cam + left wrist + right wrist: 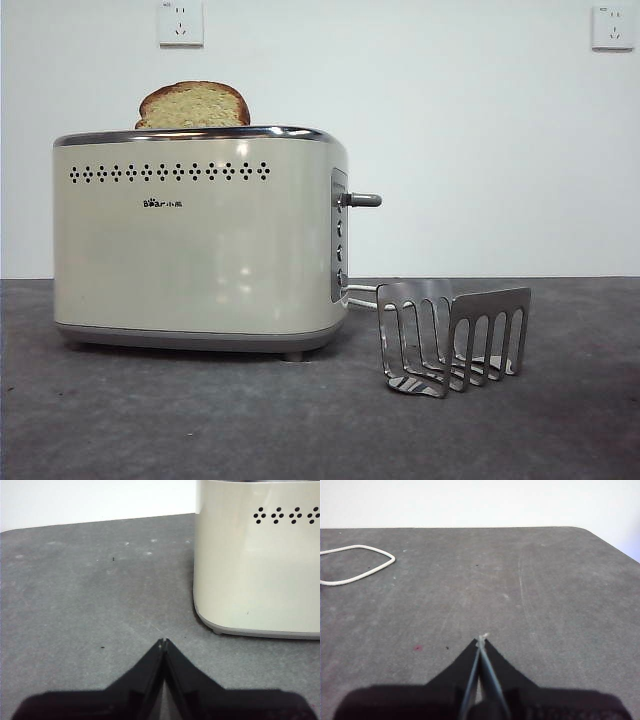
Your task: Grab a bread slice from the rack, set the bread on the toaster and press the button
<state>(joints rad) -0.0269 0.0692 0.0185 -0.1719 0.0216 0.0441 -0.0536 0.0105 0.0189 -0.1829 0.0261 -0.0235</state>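
Nearest, small shiny steel toast rack stands empty, front right of large cream rounded toaster. Thick wholegrain slice of bread, brown crust, speckled crumb, sits upright in top slot, near the middle. Remaining step looks like the press: push grey-silver lever button straight down, squarely. Left gripper and right gripper both clenched, empty, resting low over grey table
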